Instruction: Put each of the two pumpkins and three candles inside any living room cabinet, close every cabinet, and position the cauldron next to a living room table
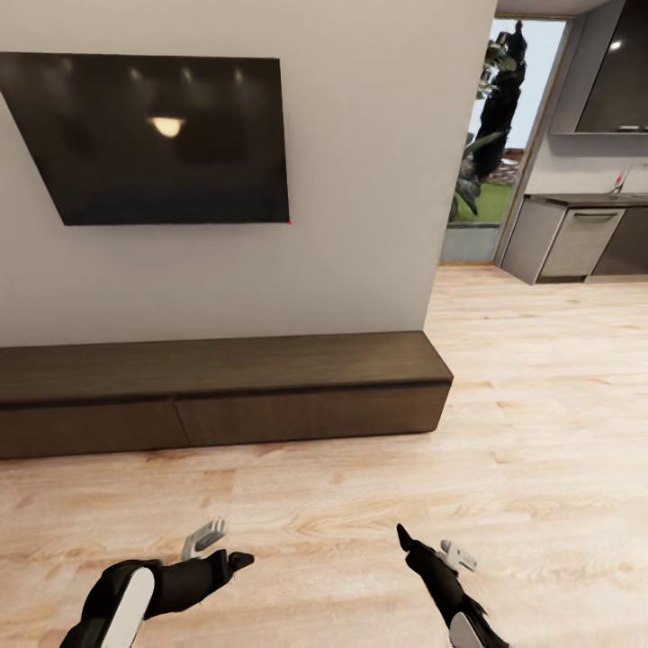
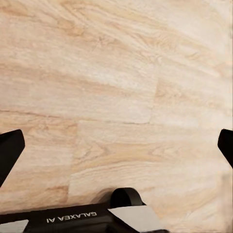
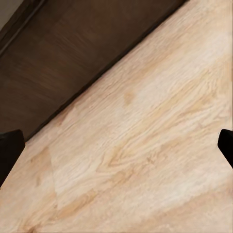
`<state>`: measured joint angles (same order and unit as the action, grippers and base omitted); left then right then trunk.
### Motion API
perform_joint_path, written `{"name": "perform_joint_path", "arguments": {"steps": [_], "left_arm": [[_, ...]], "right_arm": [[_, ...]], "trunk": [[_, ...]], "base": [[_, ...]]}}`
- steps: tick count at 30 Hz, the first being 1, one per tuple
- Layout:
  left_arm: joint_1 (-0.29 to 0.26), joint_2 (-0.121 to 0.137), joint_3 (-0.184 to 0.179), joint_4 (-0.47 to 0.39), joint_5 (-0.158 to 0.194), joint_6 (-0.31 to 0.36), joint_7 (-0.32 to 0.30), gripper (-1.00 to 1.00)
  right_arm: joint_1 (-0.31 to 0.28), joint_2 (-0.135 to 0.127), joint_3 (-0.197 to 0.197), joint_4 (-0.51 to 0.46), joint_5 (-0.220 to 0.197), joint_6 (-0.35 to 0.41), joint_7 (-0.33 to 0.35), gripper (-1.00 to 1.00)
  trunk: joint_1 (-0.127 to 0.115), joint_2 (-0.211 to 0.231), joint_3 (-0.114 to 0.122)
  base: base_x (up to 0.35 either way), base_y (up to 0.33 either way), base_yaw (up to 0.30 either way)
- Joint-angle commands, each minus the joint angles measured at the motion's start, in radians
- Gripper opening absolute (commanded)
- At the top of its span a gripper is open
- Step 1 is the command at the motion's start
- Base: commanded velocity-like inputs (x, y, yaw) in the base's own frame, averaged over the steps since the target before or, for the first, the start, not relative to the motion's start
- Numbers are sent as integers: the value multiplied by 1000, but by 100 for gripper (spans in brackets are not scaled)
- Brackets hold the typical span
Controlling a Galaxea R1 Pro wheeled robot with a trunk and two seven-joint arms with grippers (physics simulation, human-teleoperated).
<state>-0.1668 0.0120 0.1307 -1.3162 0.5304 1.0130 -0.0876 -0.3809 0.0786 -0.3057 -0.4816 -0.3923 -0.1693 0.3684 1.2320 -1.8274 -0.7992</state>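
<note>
The cabinet (image 1: 216, 387) is a long, low, dark-brown unit against the white wall, with its flat drawer fronts flush and shut. A corner of the cabinet (image 3: 73, 53) also appears in the right wrist view. My left gripper (image 1: 236, 560) hovers low over the wood floor, a good way short of the cabinet. It is open with nothing between its fingers (image 2: 9, 150). My right gripper (image 1: 405, 540) hangs beside it, also open and empty, with its fingertips (image 3: 225, 145) wide apart. The pumpkins, candles, cauldron and table are out of view.
A large black TV (image 1: 153, 135) hangs on the wall above the cabinet. Pale wood floor (image 1: 540, 405) runs right past the wall's end to a kitchen with grey cupboards (image 1: 576, 238) and a glass door (image 1: 490, 162) showing plants.
</note>
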Motion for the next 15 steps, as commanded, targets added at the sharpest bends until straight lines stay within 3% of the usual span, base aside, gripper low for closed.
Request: {"name": "perform_joint_path", "arguments": {"steps": [1,4,6,12,15], "left_arm": [[-1,22,5,-6,51,17,-38,100],[-1,57,6,-9,145,26,-62,100],[-1,69,5,-9,174,28,-69,100],[-1,81,8,-34,188,30,-89,100],[-1,136,20,-45,198,30,-96,100]], "right_arm": [[-7,14,-5,0,-14,-2,1,100],[-32,40,-8,0,-45,-1,-5,100],[-47,48,-8,-3,-118,20,1,100],[-80,51,-6,-4,-339,148,25,100],[-85,71,-4,-6,-381,152,20,100]], "trunk": [[4,-8,-4],[15,-29,-13],[23,-43,-20],[46,-85,-39],[58,-106,-48]], "base": [[0,0,0],[0,0,0],[0,0,0],[0,0,0],[0,0,0]]}}
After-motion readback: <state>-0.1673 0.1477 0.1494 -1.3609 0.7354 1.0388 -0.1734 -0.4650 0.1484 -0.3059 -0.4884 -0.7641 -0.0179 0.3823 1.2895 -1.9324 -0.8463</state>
